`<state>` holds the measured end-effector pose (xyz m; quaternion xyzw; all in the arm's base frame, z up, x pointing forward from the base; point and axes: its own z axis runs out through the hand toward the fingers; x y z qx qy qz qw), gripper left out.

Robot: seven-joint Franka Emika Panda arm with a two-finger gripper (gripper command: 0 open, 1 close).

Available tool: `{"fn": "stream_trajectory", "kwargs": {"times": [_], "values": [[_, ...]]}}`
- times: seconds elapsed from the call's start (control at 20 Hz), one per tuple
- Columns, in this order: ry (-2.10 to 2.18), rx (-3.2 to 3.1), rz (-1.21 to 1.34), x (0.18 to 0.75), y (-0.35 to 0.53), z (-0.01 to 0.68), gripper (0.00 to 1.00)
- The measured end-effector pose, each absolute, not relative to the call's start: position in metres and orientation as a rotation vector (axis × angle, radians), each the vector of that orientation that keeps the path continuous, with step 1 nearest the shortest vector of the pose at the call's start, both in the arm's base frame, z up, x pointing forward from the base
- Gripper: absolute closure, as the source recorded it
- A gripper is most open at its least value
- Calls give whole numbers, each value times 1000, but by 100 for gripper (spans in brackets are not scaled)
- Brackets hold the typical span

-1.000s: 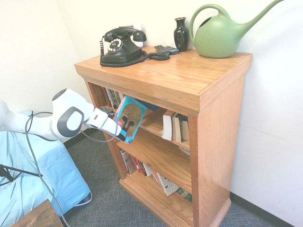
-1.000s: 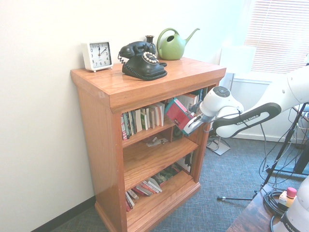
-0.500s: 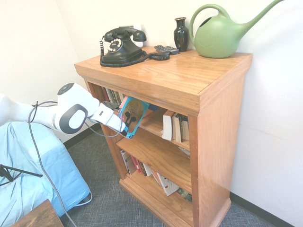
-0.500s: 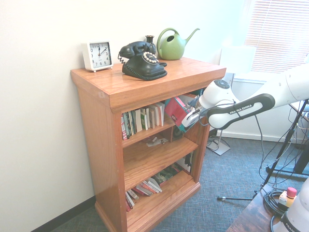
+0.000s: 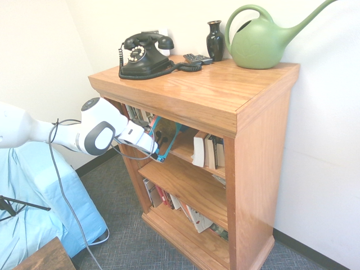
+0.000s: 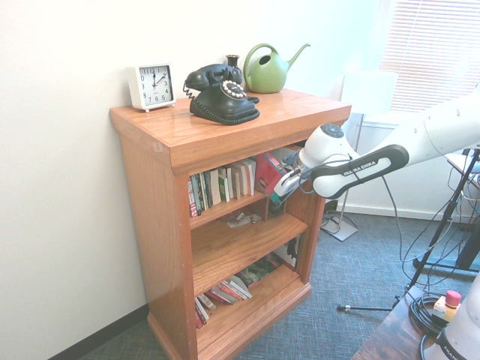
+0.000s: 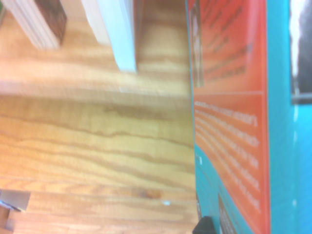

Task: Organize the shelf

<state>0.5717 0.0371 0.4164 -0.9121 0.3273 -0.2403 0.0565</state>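
— Three tiers on the honey-brown wooden shelf [image 5: 225, 107], is that right, and where does it stand?

— Yes, three tiers under a thick overhanging top. It fills the middle and right of the first exterior view, against a pale wall, and the left half of the second exterior view.

— What sits on top?

— A black rotary telephone with a coiled cord [image 5: 145, 54], a small dark vase [image 5: 215, 40] and a green plastic watering can [image 5: 264, 40] toward the upper right. From the other side a white square clock [image 6: 151, 86] shows at the upper left of the top board.

— And the arm?

— The white arm comes in from the left edge of the first exterior view. Its gripper [image 5: 156, 152] is at the mouth of the top tier, clamped tight on the lower edge of a turquoise book with a red-orange back cover [image 5: 164, 139].

— How does the book sit?

— Tilted, its upper part already under the overhanging top, in the gap between a row of upright books [image 5: 135, 115] deeper left and a few pale-spined books [image 5: 207, 151] to the right. Whether it touches the board I cannot tell.

— What does the wrist view give?

— Blurred wood grain, the turquoise and orange cover [image 7: 234, 122] along the right side, and the bottoms of pale books at the upper left.

— Lower tiers?

— Leaning books [image 5: 194, 216] on the bottom tier; the middle one holds a small pale item [image 6: 241, 220] I cannot make out.
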Motion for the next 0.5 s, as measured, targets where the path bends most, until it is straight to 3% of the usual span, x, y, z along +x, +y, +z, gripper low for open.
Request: {"fn": "stream_trajectory", "kwargs": {"times": [0.5], "values": [[949,-2809,-765,597,47,411,100]]}}
